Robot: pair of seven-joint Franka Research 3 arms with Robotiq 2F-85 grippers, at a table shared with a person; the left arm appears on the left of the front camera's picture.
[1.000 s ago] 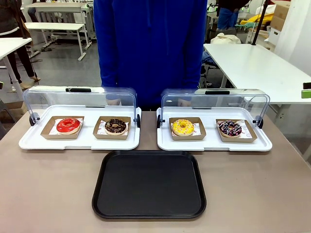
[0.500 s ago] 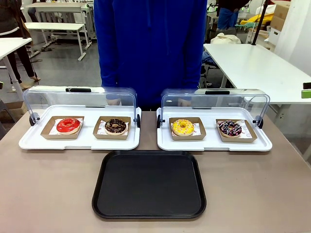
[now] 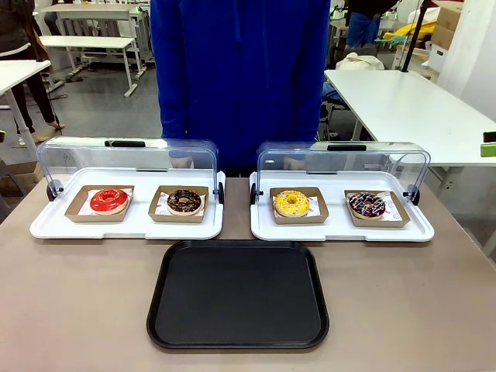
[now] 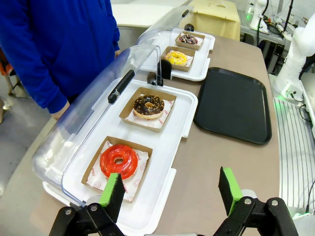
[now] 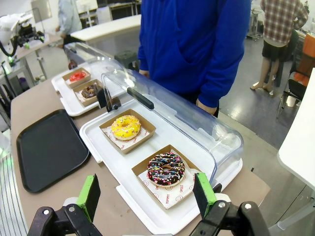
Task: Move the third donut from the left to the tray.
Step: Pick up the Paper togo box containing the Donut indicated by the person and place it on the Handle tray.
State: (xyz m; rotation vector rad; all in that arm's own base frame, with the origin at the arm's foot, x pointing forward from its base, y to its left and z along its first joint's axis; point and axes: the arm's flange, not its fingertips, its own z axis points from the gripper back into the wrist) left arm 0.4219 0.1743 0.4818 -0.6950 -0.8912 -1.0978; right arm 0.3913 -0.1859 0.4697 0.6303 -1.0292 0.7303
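You had the right gripper point(image 5: 146, 184) hanging above the near edge of the right-hand white tray point(image 5: 98, 147), its green pads spread wide apart with nothing between them. From that gap, the third donut point(image 5: 125, 127) sat up at 11 o'clock, well apart from the fingers. It lay flat in its brown cardboard holder point(image 5: 147, 132) on that white tray. A chocolate donut with coloured sprinkles point(image 5: 166, 168) lay closer, at about 1 o'clock, between your pads and the far rim. The clear lid point(image 5: 162, 105) stood raised behind both, on the side of the person in blue point(image 5: 197, 44).

The tray point(image 5: 49, 147), black and bare, lay out at 9 o'clock on the table point(image 5: 44, 103).

Your left gripper point(image 4: 172, 182) was wide apart too and holding nothing, over the corner of the other white tray point(image 4: 170, 142). The red donut point(image 4: 118, 161) was at 10 o'clock just beyond its pad, with a chocolate donut point(image 4: 148, 105) at 11 o'clock behind it. From there the yellow one was far off at 12 o'clock.

In the front view, the yellow donut rested at 1 o'clock from the black tray's middle, near its far rim but not touching it.
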